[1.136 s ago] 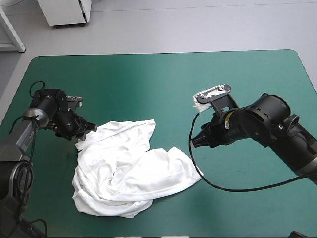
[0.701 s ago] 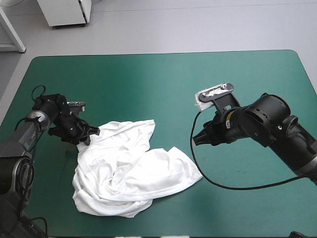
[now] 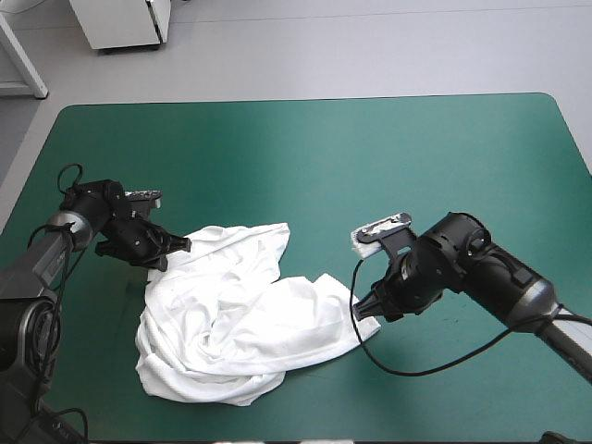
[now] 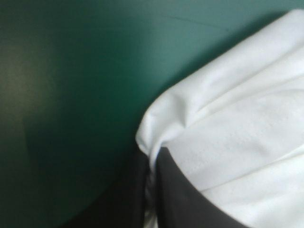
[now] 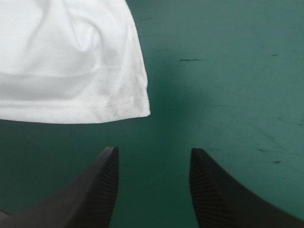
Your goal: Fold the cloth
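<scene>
The white T-shirt [image 3: 242,314] lies as a crumpled heap on the teal-green cover, left of centre near the front. My left gripper [image 3: 178,245] is at the heap's far-left corner, shut on the T-shirt; its black fingers [image 4: 164,190] pinch a fold of white cloth [image 4: 228,133] between them. My right gripper [image 3: 363,312] hovers above the heap's right corner, fingers apart. In the right wrist view the hemmed corner of the T-shirt [image 5: 71,71] lies just ahead of the open gripper [image 5: 153,156], not between the fingers.
The teal-green cover [image 3: 370,148] stretches bare behind and to the right of the heap. The table's front edge runs close below the T-shirt.
My right arm has come down and toward the T-shirt's right corner. My left gripper has slid a little further onto the far-left corner of the cloth.
</scene>
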Controlling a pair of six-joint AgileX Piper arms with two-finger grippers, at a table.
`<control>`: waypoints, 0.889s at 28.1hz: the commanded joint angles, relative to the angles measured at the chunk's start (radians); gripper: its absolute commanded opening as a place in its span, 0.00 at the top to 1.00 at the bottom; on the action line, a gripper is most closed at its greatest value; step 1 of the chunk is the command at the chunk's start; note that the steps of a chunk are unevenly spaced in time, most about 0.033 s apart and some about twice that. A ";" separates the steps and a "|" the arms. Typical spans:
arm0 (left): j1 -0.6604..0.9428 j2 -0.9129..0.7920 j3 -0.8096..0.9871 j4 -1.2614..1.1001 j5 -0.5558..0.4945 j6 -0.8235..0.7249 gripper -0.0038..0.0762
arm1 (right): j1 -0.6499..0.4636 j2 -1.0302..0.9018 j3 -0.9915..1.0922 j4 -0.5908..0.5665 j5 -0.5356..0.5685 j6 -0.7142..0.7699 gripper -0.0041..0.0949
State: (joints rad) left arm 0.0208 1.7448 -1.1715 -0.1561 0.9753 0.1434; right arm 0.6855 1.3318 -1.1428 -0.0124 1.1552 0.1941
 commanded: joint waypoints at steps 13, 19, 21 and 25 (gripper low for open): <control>-0.002 -0.005 0.010 0.045 -0.035 0.003 0.96 | -0.001 0.231 0.000 0.071 -0.194 -0.129 0.48; -0.002 -0.005 0.010 0.035 -0.041 0.006 0.96 | -0.001 0.310 0.003 0.082 -0.207 -0.136 0.48; -0.002 -0.005 0.010 0.035 -0.048 0.007 0.96 | -0.001 0.332 0.003 0.108 -0.208 -0.146 0.48; -0.002 -0.005 0.010 0.035 -0.048 0.007 0.96 | -0.001 0.363 0.013 0.198 -0.206 -0.182 0.51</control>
State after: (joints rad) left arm 0.0208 1.7429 -1.1683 -0.1595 0.9653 0.1481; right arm 0.6843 1.6893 -1.1301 0.0778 0.9739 0.0433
